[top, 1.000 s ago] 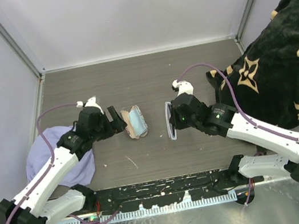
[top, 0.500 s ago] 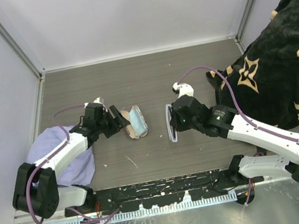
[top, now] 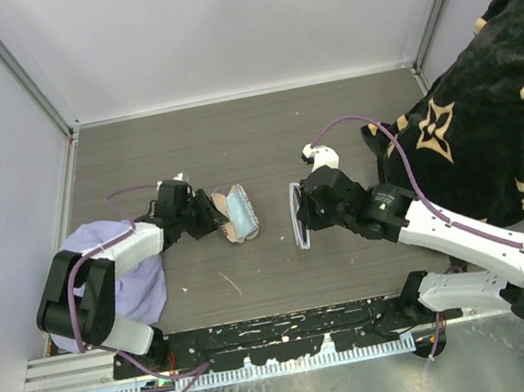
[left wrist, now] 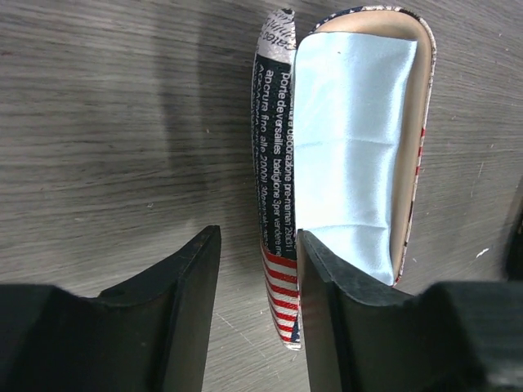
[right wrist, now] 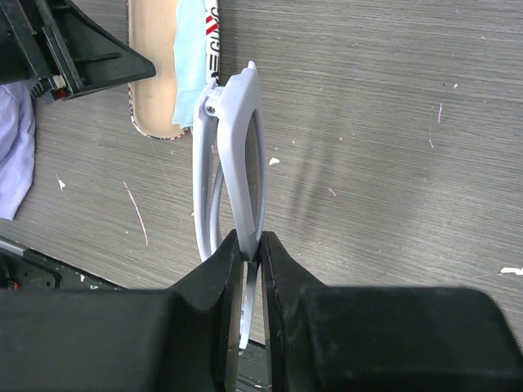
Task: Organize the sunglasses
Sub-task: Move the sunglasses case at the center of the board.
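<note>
The flag-patterned case [top: 237,214] lay open on the dark wood-grain counter [top: 232,140], its tan inside [left wrist: 351,147] facing up with a pale blue cloth in it, and its printed, striped wall standing on edge along one side.

The left end effector [top: 213,215] sat at the case's left end in the top view. In the left wrist view its end effector [left wrist: 257,245] was spread partway, with the two fingers [left wrist: 192,278] straddling the striped wall. The finger on the lining side appeared to sit against the wall. A strip of bare counter showed between the wall and the other finger, so nothing was pinched there.

The sunglasses [top: 298,215] were to the right of the case and apart from it, held on edge with the white frame upright. In the right wrist view the sunglasses [right wrist: 237,163] pointed away from the camera, and the far end of the frame reached close to the case's end. The right end effector [right wrist: 245,245] was pressed together on the near end of the frame, pinching it between both fingers [right wrist: 282,278].

A lavender cloth [top: 113,273] lay crumpled left of the case, beyond the left arm. A black blanket [top: 491,115] with beige flowers was heaped well to the right of the case, past the right arm.
</note>
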Action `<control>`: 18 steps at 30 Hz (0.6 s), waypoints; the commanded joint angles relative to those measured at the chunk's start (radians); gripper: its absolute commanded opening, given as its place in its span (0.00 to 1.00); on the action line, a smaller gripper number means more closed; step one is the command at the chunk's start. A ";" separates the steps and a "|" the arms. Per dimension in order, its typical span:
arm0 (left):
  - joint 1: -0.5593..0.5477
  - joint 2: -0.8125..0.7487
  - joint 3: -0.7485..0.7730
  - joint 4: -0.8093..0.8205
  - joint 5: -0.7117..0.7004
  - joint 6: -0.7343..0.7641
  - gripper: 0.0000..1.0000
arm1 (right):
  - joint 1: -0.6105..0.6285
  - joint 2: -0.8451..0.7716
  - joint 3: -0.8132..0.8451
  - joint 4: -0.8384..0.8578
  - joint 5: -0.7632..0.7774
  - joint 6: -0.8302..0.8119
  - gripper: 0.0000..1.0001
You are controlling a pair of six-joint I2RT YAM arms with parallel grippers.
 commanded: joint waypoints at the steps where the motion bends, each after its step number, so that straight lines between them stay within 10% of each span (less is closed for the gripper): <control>1: 0.004 0.005 0.041 0.086 0.038 0.022 0.42 | -0.001 -0.030 0.005 0.059 -0.001 0.012 0.00; 18: 0.005 -0.037 0.056 0.035 0.060 0.062 0.24 | -0.001 -0.008 0.003 0.079 -0.019 0.011 0.00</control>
